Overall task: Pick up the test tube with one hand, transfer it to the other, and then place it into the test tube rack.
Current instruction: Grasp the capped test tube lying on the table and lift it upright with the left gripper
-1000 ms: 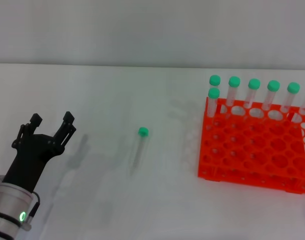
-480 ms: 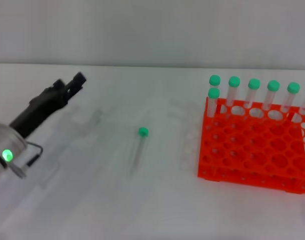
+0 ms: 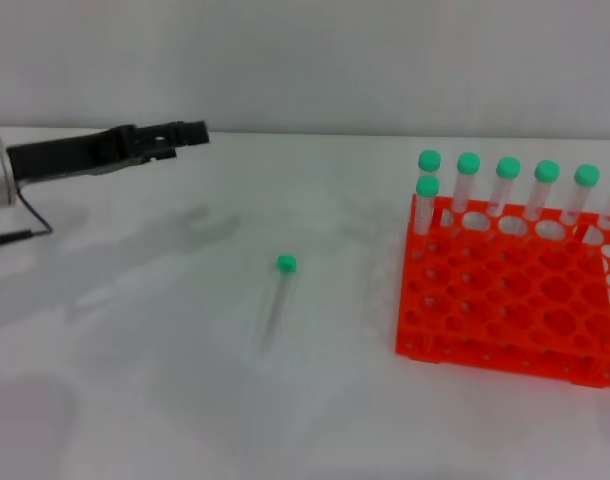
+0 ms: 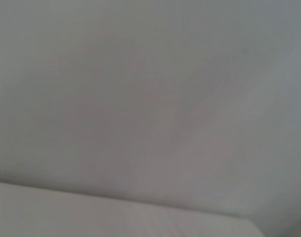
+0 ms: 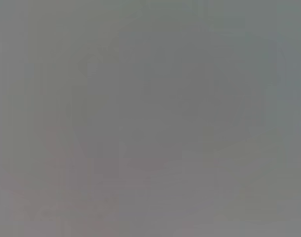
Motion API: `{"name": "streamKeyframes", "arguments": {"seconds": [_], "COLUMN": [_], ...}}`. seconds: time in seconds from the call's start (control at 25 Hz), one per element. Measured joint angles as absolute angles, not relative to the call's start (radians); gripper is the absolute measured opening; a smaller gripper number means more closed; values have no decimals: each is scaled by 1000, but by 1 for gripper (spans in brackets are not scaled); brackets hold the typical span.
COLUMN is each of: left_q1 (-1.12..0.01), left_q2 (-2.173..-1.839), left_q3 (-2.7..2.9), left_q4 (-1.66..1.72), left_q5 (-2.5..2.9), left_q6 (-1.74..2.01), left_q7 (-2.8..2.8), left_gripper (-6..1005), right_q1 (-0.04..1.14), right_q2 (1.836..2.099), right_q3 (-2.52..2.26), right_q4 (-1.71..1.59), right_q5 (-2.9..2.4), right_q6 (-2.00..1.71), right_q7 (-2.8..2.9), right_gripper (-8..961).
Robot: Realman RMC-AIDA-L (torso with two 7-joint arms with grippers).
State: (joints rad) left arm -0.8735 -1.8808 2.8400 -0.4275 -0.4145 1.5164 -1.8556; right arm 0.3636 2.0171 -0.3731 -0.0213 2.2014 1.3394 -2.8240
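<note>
The test tube [image 3: 278,300] lies flat on the white table [image 3: 165,380] near the middle, its green cap [image 3: 286,264] pointing away from me. My left gripper [image 3: 192,132], black on a silver wrist, reaches in level from the far left edge, high over the table's back and well left of and beyond the tube. It holds nothing. The orange-red test tube rack [image 3: 510,300] stands at the right. My right gripper is out of view. The left wrist view shows only a bare pale surface [image 4: 150,98]; the right wrist view shows plain grey.
Several green-capped tubes [image 3: 507,185] stand upright in the rack's back row, one more [image 3: 427,200] at its back left corner. A pale wall [image 3: 305,60] runs behind the table. A thin black cable [image 3: 25,230] hangs from the left wrist.
My left arm has swung up from the front left to the table's back left, turning from upright to level and pointing right. The tube and rack have not moved.
</note>
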Motion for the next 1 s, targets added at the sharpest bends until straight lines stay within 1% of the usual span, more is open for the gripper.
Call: {"name": "streamKeyframes", "arguments": {"seconds": [0.08,0.12,0.2,0.4,0.48,0.52,0.6,0.72,0.76,0.8,0.96,1.0], "left_q1": [-925,-968,-1032,-1144,-1186,-1216,-1239,-1289,-1315,-1315,-1363,-1363], "left_q2": [-1872,-1865,-1861,-1868,-1882,-1899,-1914,-1949,-1966,-1966,-1995,-1995], "left_q3": [2840,2841,2842,2844,2845,2845,2846,2846,2846,2846,2847,2847], "left_q4": [-469,-502,-557,-593,-588,-586,-583,-552,-497,-497,-391,-391], "left_q5": [-326,-250,-126,120,216,272,314,395,450,450,564,564], "left_q6": [1561,1592,1617,1588,1551,1525,1503,1450,1412,1412,1354,1354], "left_q7": [-1939,-2012,-2117,-2250,-2288,-2307,-2320,-2353,-2373,-2373,-2424,-2424], "left_gripper": [882,881,880,877,876,875,875,874,873,873,872,871], "right_q1": [364,364,368,374,374,374,378,383,383,383,384,385], "right_q2": [2017,2017,2017,2018,2018,2018,2018,2018,2019,2019,2020,2020], "right_q3": [-373,-373,-373,-373,-373,-373,-373,-373,-373,-373,-373,-373], "right_q4": [-22,-23,-23,-18,-18,-18,-18,-17,-16,-16,-15,-14], "right_q5": [2202,2203,2203,2206,2207,2207,2207,2207,2206,2206,2205,2204], "right_q6": [1340,1340,1340,1341,1341,1341,1341,1341,1341,1341,1341,1341], "right_q7": [-2824,-2824,-2824,-2824,-2824,-2824,-2824,-2824,-2824,-2824,-2824,-2824], "right_gripper": [871,871,870,870,870,869,869,869,869,869,868,868]}}
